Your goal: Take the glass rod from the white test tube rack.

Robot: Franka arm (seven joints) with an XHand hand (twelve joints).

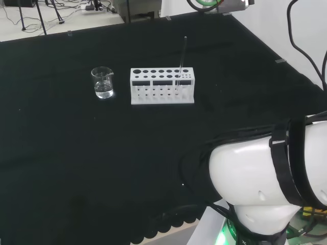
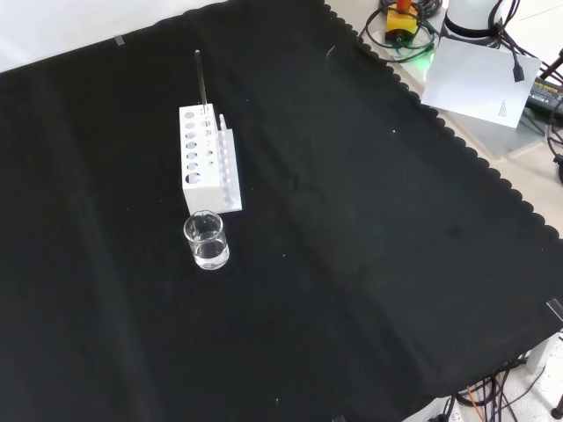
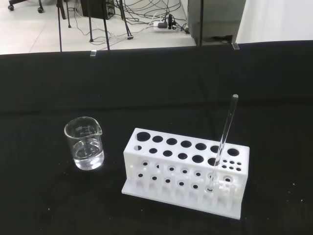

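A white test tube rack [image 1: 162, 86] [image 2: 208, 160] [image 3: 186, 171] with rows of round holes stands on the black cloth. A thin clear glass rod [image 1: 182, 60] [image 2: 201, 79] [image 3: 225, 133] leans upright in a hole near one end of the rack, the right end in the head view and the far end in the front view. Nothing touches the rod or the rack.
A small glass beaker [image 1: 103, 82] [image 2: 207, 241] [image 3: 85, 143] with some clear liquid stands just left of the rack in the head view. The arm's white links [image 1: 265, 178] bulk at the head view's lower right. Cables and equipment [image 2: 413, 26] lie past the cloth's scalloped edge.
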